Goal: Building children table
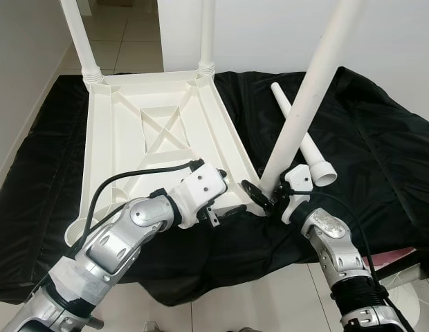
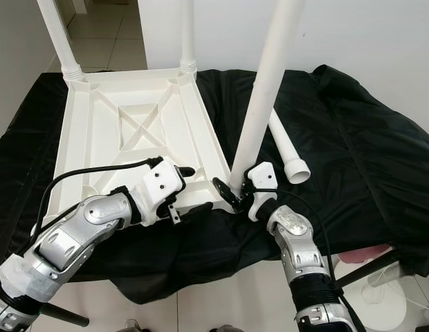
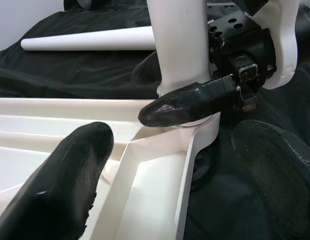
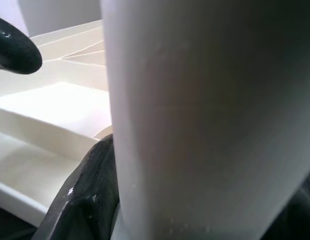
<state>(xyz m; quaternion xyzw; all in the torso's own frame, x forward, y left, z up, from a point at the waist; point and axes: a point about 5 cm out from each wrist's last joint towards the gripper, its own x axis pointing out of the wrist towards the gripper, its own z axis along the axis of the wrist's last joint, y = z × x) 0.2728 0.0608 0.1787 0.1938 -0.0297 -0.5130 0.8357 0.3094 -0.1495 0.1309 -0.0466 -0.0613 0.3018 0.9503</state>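
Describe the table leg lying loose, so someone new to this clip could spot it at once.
An upturned white tabletop lies on a black cloth. To the robot's right of it lies the loose leg, flat on the cloth with its flared end nearest the robot. Unlike the two legs standing at the far corners and the tilted leg in the right gripper, it lies flat, unattached.

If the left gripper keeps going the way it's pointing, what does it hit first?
Most likely the table leg held by the right gripper, at the tabletop corner socket. The left gripper points straight at it, fingers open. Depth is hard to judge, so it may graze the corner rim first.
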